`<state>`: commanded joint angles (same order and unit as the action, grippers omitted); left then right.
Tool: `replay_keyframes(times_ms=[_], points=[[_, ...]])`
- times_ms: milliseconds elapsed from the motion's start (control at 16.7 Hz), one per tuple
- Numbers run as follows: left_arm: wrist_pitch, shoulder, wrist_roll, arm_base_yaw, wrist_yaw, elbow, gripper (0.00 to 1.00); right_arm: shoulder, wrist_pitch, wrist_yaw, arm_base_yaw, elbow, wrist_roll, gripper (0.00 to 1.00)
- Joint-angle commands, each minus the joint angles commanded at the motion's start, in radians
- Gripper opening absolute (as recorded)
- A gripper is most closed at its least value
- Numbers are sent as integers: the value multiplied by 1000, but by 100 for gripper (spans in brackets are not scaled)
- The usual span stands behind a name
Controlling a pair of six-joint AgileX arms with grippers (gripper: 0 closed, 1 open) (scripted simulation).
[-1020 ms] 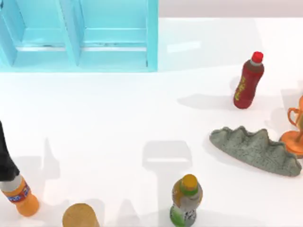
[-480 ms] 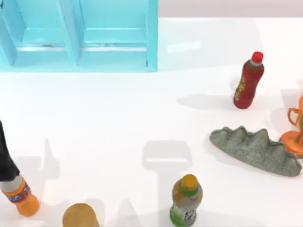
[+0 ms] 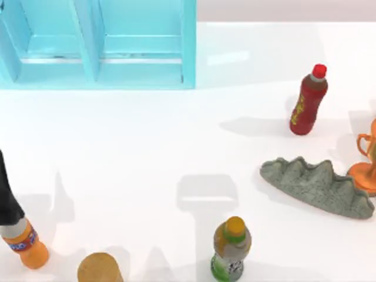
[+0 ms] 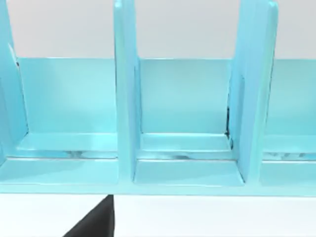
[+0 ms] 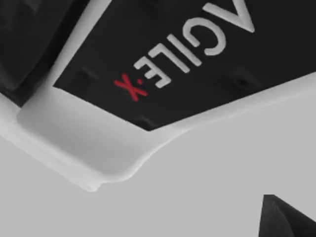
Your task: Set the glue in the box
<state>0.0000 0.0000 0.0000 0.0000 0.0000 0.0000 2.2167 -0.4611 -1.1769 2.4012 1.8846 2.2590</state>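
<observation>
At the near edge of the white table (image 3: 147, 147), a tan round-topped wooden cylinder (image 3: 100, 269) stands at 7 o'clock and an orange-capped green drink bottle (image 3: 231, 249) stands at 5 o'clock. The small yellow-orange glue bottle with a blue-and-red label (image 3: 29, 249) sits tilted at 8 o'clock, base on the table, well apart from the box. The black left gripper (image 3: 13, 218) hides its upper end from the top camera; whether it has closed on the bottle cannot be told. At 3 o'clock lies a grey ridged stone-like slab (image 3: 317, 187), with an orange trophy cup (image 3: 365, 158) just beside it at the table's right edge. A red-capped dark red bottle (image 3: 308, 100) stands at 2 o'clock. The large turquoise-blue box with inner dividers (image 3: 97, 73) occupies 11 o'clock, its compartments facing the left wrist camera. The right arm is parked, its wrist camera facing black casing lettered AgileX (image 5: 197, 59).
</observation>
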Motion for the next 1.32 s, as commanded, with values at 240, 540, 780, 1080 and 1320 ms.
replay_keyframes(times_ms=[240, 540, 780, 1080, 1320], points=[[0, 0, 0, 0, 0, 0, 100, -29, -144, -110, -410, -143, -93, 0], [0, 0, 0, 0, 0, 0, 100, -68, -329, -182, -883, -337, -174, 0], [0, 0, 0, 0, 0, 0, 100, -88, -461, -194, -1186, -489, -215, 0], [0, 0, 0, 0, 0, 0, 100, -89, -577, -182, -1435, -638, -243, 0], [0, 0, 0, 0, 0, 0, 100, -84, -618, -171, -1512, -691, -246, 0]])
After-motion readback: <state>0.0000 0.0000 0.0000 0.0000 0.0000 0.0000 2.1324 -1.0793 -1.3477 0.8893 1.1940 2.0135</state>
